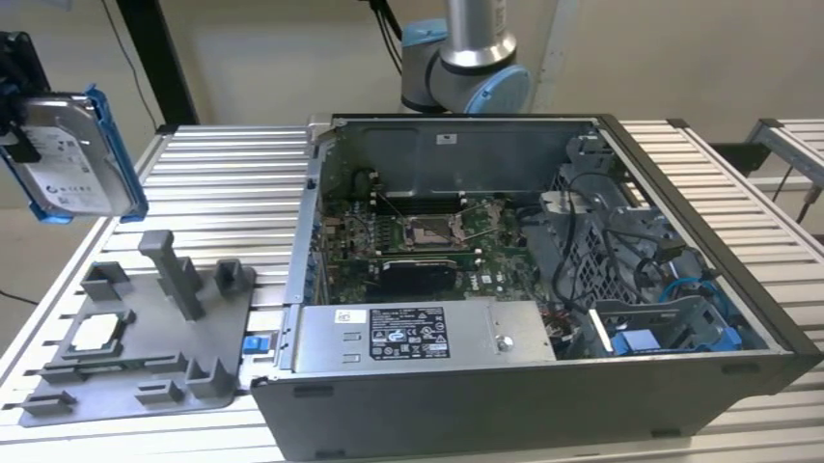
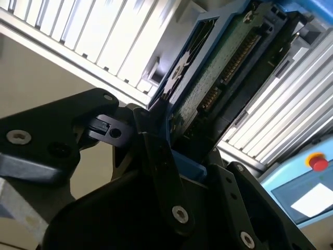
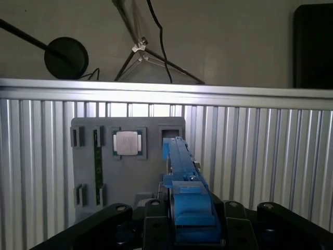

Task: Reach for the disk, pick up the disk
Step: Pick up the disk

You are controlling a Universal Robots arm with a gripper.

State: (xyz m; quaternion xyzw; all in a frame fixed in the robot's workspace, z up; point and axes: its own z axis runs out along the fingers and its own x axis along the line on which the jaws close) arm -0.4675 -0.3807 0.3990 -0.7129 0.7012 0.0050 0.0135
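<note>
The disk (image 1: 75, 154) hangs in the air at the exterior view's far left, above the table's left edge. It is silver-grey with a white label and sits in a bright blue frame. My gripper (image 1: 18, 101) is shut on it from the left side. In the first wrist view the disk (image 3: 182, 166) shows edge-on, with my gripper (image 3: 188, 211) clamped around its blue frame, high above the grey tray. In the second wrist view the disk (image 2: 218, 78) shows its green circuit-board side, held between my black fingers (image 2: 156, 151).
A grey holder tray (image 1: 142, 338) with upright posts lies on the slatted table (image 1: 219, 164) below the disk and carries a small square chip (image 1: 96, 333). An open computer case (image 1: 541, 289) takes up the table's middle and right. The arm's base (image 1: 464, 68) stands behind it.
</note>
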